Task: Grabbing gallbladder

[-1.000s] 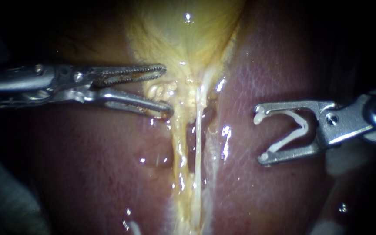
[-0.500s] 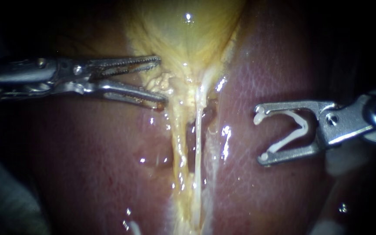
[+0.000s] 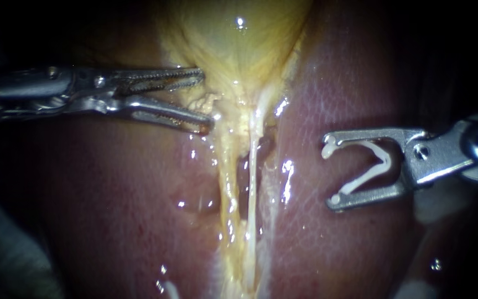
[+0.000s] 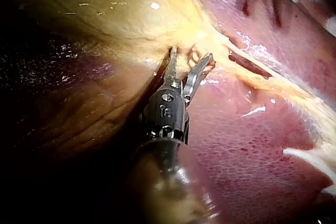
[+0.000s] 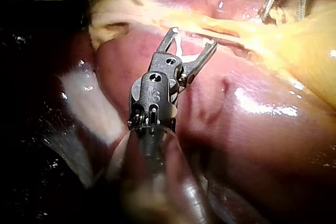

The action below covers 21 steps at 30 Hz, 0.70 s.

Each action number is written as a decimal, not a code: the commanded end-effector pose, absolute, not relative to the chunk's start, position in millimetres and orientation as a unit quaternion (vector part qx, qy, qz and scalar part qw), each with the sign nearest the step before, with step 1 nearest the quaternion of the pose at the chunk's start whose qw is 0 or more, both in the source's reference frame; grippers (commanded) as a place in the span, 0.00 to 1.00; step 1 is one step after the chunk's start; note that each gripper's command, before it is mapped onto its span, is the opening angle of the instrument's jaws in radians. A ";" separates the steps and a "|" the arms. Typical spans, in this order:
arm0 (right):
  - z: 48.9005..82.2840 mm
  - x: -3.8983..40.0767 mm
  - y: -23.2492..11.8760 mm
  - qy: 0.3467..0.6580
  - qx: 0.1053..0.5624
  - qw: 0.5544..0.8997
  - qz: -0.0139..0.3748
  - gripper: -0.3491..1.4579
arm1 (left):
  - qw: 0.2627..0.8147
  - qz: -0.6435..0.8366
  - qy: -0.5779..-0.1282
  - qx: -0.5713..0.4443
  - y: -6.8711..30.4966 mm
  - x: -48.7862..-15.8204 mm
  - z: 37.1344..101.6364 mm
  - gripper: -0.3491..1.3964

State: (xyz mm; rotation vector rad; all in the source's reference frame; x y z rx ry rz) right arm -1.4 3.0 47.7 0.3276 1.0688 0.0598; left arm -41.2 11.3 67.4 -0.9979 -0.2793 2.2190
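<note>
Reaching in from the left side, my left instrument point(image 3: 206, 95) is pointing its 2 jaws at the narrow end of the gallbladder point(image 3: 239, 39). The gallbladder is the yellow bag lying at the top of the endoscope view, between 2 dark red parts of the liver point(image 3: 112, 194). The jaws are standing apart with a gap between them, so they are not grasping anything yet. A small bumpy yellow lump point(image 3: 208, 102) is sitting right in that gap (the lower jaw may be touching the wet tissue there, but I cannot be sure). The left wrist view is showing the same thing, with the jaws apart at the edge of the yellow bag.

My right instrument point(image 3: 330, 171) is hanging well apart, over the liver on the other side. Its jaws are standing wide and are holding a white clip point(image 3: 374, 163) between them.

I think the step in hand is the reach, just before the pinch. Next, the left jaws are going to need to slide a little further onto the yellow tissue. Then they are going to need to squeeze on it gently, so it is not tearing or slipping out.
</note>
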 end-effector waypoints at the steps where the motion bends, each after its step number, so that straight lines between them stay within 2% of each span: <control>1: 47.8 -1.4 3.0 0.507 0.155 0.847 0.028 0.47 | 0.339 0.853 -0.106 -0.382 11.1 -41.3 67.8 0.39; 10: 47.8 -1.3 3.0 0.507 0.155 0.847 0.029 0.47 | 0.340 0.856 -0.105 -0.374 10.7 -41.3 68.0 0.38; 21: 47.8 -1.3 3.0 0.507 0.155 0.847 0.029 0.47 | 0.340 0.857 -0.104 -0.372 10.6 -41.2 67.4 0.28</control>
